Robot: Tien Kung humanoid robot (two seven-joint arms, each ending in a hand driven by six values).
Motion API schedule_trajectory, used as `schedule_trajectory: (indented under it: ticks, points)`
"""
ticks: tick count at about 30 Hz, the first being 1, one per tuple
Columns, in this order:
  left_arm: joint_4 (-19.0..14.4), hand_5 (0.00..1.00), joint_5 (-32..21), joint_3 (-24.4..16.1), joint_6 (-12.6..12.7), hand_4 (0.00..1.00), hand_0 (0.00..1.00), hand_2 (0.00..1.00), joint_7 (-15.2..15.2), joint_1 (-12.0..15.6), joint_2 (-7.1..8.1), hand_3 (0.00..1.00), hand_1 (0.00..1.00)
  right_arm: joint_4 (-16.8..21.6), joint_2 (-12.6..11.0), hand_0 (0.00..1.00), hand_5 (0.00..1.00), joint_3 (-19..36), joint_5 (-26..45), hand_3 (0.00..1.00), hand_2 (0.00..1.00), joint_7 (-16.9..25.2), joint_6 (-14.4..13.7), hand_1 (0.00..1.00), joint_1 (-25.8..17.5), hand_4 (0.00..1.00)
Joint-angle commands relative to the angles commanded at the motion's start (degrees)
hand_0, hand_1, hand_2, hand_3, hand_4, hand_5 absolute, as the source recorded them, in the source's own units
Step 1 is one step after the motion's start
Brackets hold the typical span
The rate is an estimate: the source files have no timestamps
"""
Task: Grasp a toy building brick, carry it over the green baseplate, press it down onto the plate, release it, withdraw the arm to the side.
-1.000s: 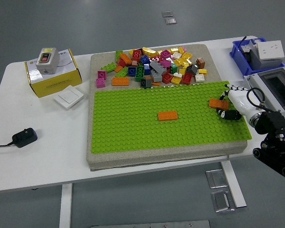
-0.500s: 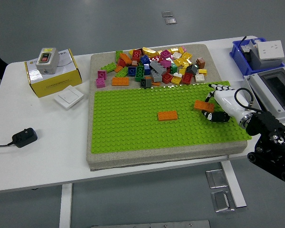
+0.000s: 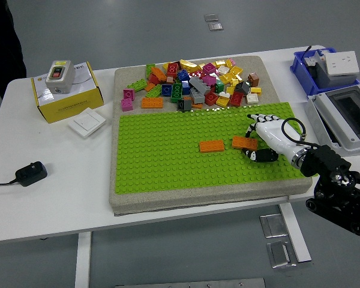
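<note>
The green baseplate (image 3: 168, 150) lies on a grey foam pad in the middle of the table. One orange brick (image 3: 211, 146) sits on the plate near its centre. My right hand (image 3: 251, 137) comes in from the right and is shut on a second orange brick (image 3: 244, 143), held just right of the first one, low over the plate. A pile of loose bricks (image 3: 195, 83) in many colours lies behind the plate on the pad. My left arm is out of view.
A yellow box (image 3: 66, 91) with a grey switch on top and a white wall switch (image 3: 87, 123) lie at the left. A black plug (image 3: 30, 173) lies near the left edge. A blue bin (image 3: 315, 69) and a grey enclosure (image 3: 351, 117) stand at the right. A person's dark sleeve (image 3: 5, 42) shows at the top left.
My right hand has carried the orange brick leftward across the plate, from its right edge to just beside the placed orange brick. A person's sleeve has come into view at the top left.
</note>
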Motion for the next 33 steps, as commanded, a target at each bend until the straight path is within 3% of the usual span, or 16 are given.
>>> schedule_trajectory:
  ticks: [12, 13, 24, 25, 30, 31, 33]
  points:
    - [0.0, 0.614, -0.1, 0.1, 0.0, 0.257, 0.667, 0.652, 0.0, -0.1, 0.1, 0.635, 0.665, -0.9, 1.2, 0.936, 0.382, -1.2, -0.1, 0.556, 0.998, 0.3, 0.2, 0.998, 0.9, 0.638]
    - [0.0, 0.615, -0.1, 0.1, 0.0, 0.258, 0.667, 0.652, 0.1, -0.1, 0.1, 0.635, 0.665, -0.9, 1.2, 0.935, 0.383, -1.4, -0.1, 0.607, 0.998, 0.3, 0.2, 0.998, 1.0, 0.638]
    - [0.0, 0.616, -0.1, 0.2, 0.0, 0.259, 0.667, 0.652, 0.1, -0.2, 0.18, 0.635, 0.665, -1.8, 2.1, 0.935, 0.383, -1.9, -0.1, 0.651, 0.998, 0.4, 0.2, 0.998, 1.5, 0.636]
    - [0.0, 0.617, -0.1, 0.2, 0.0, 0.259, 0.665, 0.652, 0.1, -0.2, 0.18, 0.635, 0.664, -1.9, 2.1, 0.935, 0.383, -1.9, -0.1, 0.741, 0.998, 0.4, 0.2, 0.998, 1.5, 0.64]
    - [0.0, 0.617, 0.0, 0.2, 0.0, 0.259, 0.665, 0.652, 0.1, -0.3, 0.21, 0.635, 0.664, -1.9, 2.2, 0.935, 0.383, -2.0, -0.1, 0.741, 0.998, 0.5, 0.2, 0.998, 1.5, 0.64]
    - [0.0, 0.618, 0.0, 0.2, 0.0, 0.259, 0.665, 0.653, 0.1, -0.3, 0.22, 0.635, 0.664, -1.9, 2.2, 0.934, 0.383, -2.1, -0.1, 0.794, 0.998, 0.5, 0.2, 0.998, 1.5, 0.638]
    - [0.0, 0.618, -0.1, 0.2, 0.0, 0.259, 0.665, 0.653, 0.1, -0.3, 0.23, 0.635, 0.664, -1.9, 2.2, 0.934, 0.383, -2.1, 0.0, 0.794, 0.998, 0.5, 0.2, 0.998, 1.5, 0.638]
